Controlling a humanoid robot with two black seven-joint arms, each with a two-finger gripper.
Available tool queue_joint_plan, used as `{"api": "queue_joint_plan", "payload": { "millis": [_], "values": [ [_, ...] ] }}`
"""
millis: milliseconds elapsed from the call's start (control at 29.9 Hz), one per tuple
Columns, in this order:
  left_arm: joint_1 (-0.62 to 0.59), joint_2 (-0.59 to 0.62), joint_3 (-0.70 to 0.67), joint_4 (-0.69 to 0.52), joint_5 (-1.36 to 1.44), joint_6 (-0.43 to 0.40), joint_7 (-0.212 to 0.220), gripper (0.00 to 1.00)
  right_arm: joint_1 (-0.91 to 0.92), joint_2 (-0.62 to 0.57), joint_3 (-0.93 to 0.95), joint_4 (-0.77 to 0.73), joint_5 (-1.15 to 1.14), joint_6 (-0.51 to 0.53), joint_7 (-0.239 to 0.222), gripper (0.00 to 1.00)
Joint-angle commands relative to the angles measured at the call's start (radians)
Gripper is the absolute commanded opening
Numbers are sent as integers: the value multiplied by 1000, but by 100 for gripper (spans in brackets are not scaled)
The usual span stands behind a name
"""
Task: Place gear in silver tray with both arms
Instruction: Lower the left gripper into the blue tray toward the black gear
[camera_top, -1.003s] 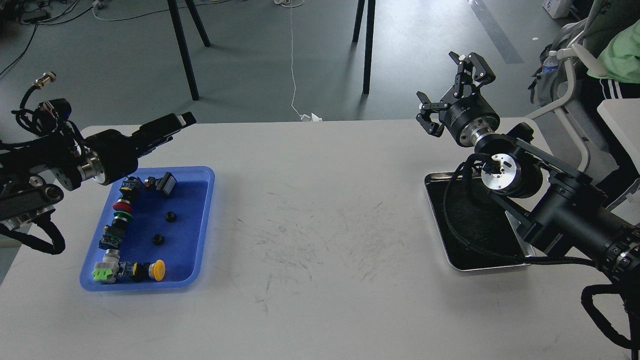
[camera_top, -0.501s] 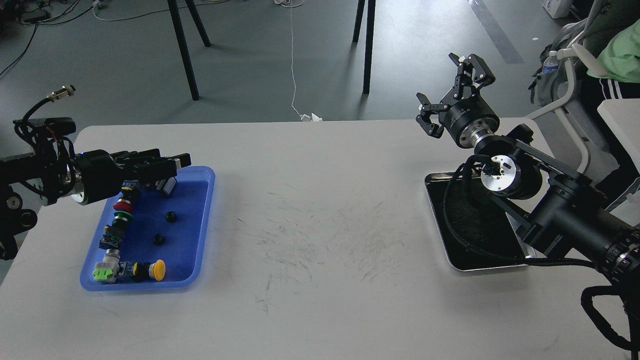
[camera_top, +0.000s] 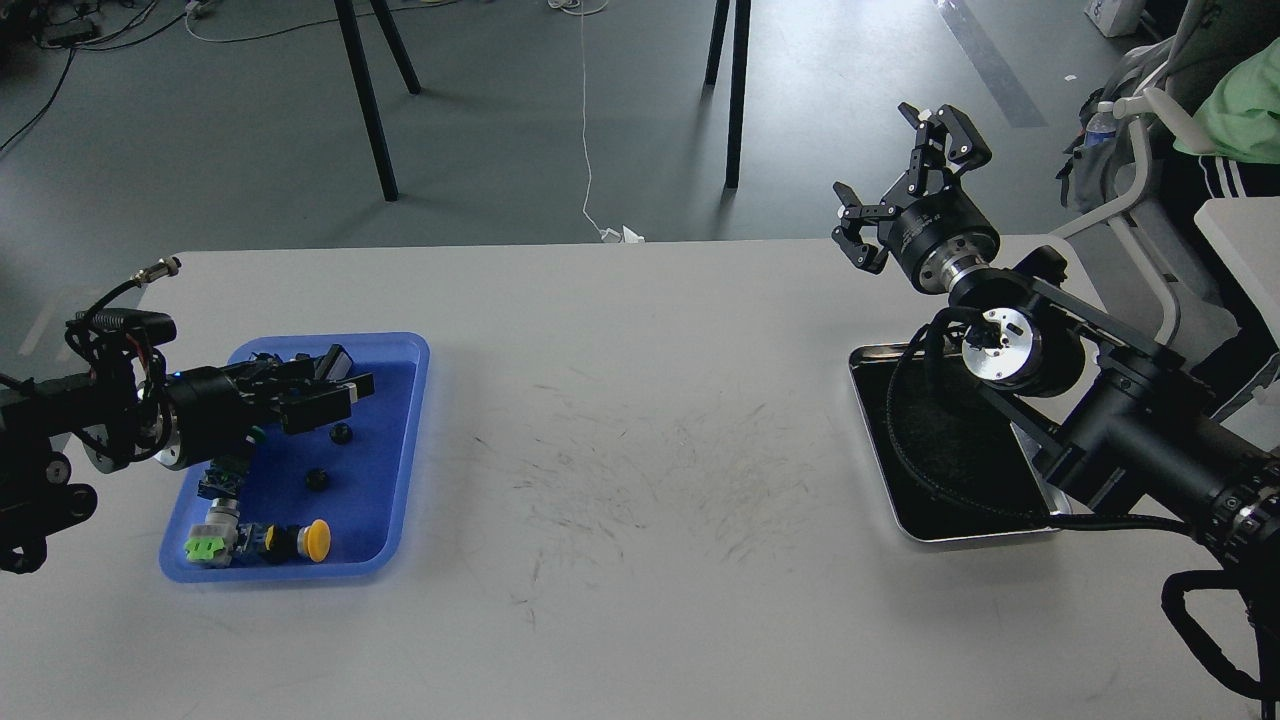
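Two small black gears (camera_top: 341, 434) (camera_top: 317, 479) lie in the blue plastic tray (camera_top: 408, 440) at the left of the table. My left gripper (camera_top: 335, 398) hangs low over the back of that tray, just above and behind the upper gear; its fingers overlap and I cannot tell whether they are apart. The silver tray (camera_top: 975, 536) with its black inner surface lies at the right, partly hidden under my right arm. My right gripper (camera_top: 900, 180) is raised above the table's far edge, behind the silver tray, open and empty.
The blue tray also holds several push-button parts, among them a yellow button (camera_top: 316, 540) and a green piece (camera_top: 203, 548). Black stand legs (camera_top: 366, 100) rise behind the table. A chair with a green (camera_top: 1245, 110) cloth on it is at the far right.
My left arm has swung down and toward me, bringing its gripper from above the tray's far edge to low over the tray near the gears. The right arm has barely moved.
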Motion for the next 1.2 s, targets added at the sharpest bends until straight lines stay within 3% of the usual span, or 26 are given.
{"api": "queue_joint_plan", "payload": {
  "millis": [0,1170],
  "values": [
    [38,-10,0,11,26,20,0,92,1,1,4,-2,0,0,0,98],
    [143,-125,2,180,49,95,0,71,2,-2,-1,-3,0,0,-2,98]
  ]
}}
